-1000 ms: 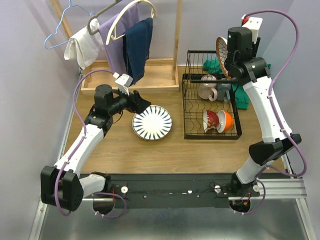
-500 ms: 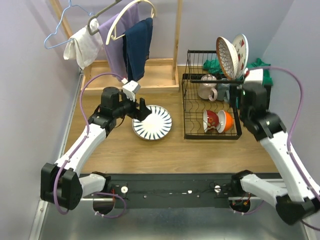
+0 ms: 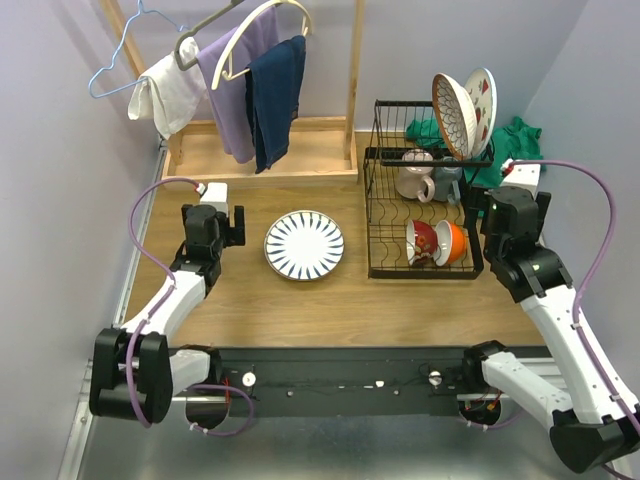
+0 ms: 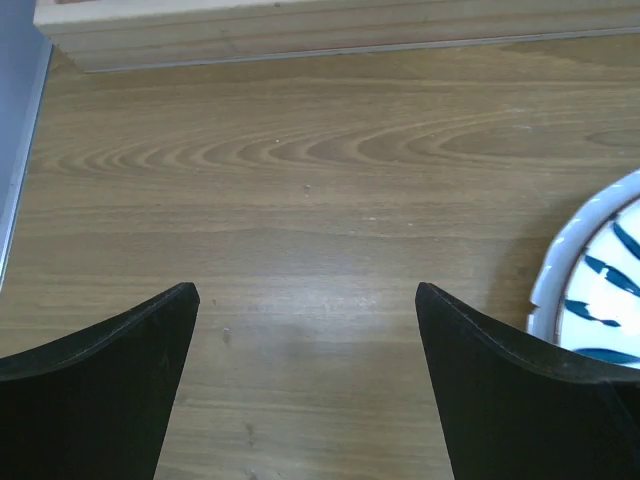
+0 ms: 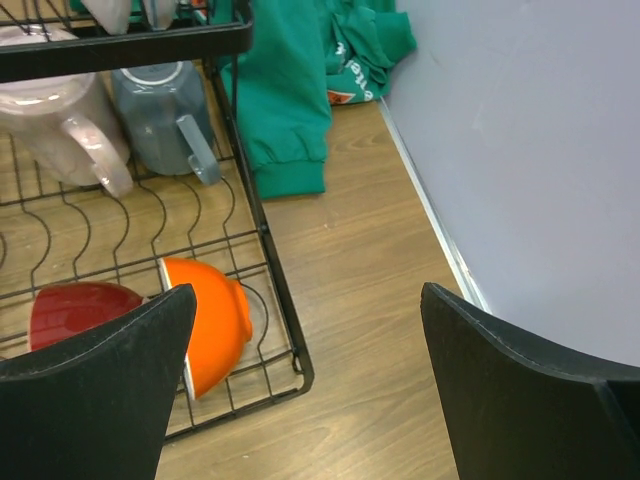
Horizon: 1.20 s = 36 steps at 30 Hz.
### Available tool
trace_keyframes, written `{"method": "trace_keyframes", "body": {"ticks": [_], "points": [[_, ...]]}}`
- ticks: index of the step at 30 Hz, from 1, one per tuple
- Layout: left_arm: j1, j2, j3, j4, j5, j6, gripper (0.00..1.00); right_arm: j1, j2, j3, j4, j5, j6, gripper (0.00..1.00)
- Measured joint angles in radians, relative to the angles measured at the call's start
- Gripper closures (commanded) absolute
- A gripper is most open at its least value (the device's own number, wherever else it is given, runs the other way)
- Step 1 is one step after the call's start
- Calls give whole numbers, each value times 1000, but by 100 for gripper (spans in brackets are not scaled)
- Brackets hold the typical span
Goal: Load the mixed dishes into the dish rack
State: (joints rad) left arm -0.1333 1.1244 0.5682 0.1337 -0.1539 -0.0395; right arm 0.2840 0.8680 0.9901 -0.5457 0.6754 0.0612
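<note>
Retreat on both sides. The left gripper (image 4: 305, 292), which a second ago was reaching onto the 10 o'clock rim of the striped plate (image 3: 304, 245), has drawn back to the plate's 9 o'clock and is now well apart from it. Its fingers (image 4: 100, 390) are spread wide over bare table (image 3: 250, 300) and hold nothing. The plate lies flat where it was, not lifted, just off the rack's (image 3: 372, 215) 9 o'clock side.

In the rack, the fruit plate (image 3: 484, 98) stands on edge in the upper tier at 12 o'clock, leaning on a brown plate (image 3: 450, 115). The mug (image 3: 414, 180) is below them. The red bowl (image 3: 422, 240) and orange bowl (image 3: 452, 243) are tipped on their sides at 6 o'clock.

The right gripper (image 5: 305, 292) was up at those plates a second ago. It has let go and swung down to the rack's 3 o'clock, outside the wire, with its fingers (image 5: 520, 390) released and empty.

As I read it, the upper tier is loaded and only the striped plate is left. The left arm's try at it seems to have been given up, so a fresh grasp on its rim is needed.
</note>
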Motion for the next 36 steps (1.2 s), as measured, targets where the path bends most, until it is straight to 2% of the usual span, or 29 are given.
{"method": "trace_keyframes", "body": {"ticks": [4, 6, 9, 10, 12, 14, 16, 18, 23, 26, 30, 31, 33, 36], "points": [[27, 46, -26, 70, 24, 33, 1, -2, 17, 30, -14, -83, -8, 0], [31, 50, -25, 76, 89, 49, 1, -3, 28, 52, -29, -155, -37, 0], [31, 52, -2, 37, 218, 41, 6, -2, 47, 76, -52, -239, -62, 0], [31, 55, 11, 20, 244, 36, 12, -3, 51, 79, -58, -253, -64, 0], [31, 68, 47, -15, 357, 15, 16, -3, 62, 79, -71, -293, -66, 1], [28, 93, 78, -37, 455, -11, 27, -3, 76, 84, -93, -346, -68, 1], [25, 127, 97, -59, 518, -39, 37, -3, 93, 99, -104, -393, -71, 2], [22, 165, 108, -80, 557, -54, 43, -3, 116, 127, -121, -458, -74, 4], [22, 279, 152, -143, 640, -74, 55, -3, 161, 187, -135, -617, -81, 6], [22, 349, 191, -170, 680, -87, 58, -3, 176, 194, -139, -669, -81, 5], [22, 395, 226, -184, 708, -97, 67, -3, 187, 194, -146, -696, -81, 5], [22, 404, 235, -185, 711, -98, 74, -3, 187, 194, -146, -698, -81, 5], [23, 420, 244, -184, 715, -98, 75, -3, 185, 190, -145, -702, -81, 6], [24, 453, 264, -189, 739, -97, 92, -3, 185, 179, -145, -708, -81, 6]]}}
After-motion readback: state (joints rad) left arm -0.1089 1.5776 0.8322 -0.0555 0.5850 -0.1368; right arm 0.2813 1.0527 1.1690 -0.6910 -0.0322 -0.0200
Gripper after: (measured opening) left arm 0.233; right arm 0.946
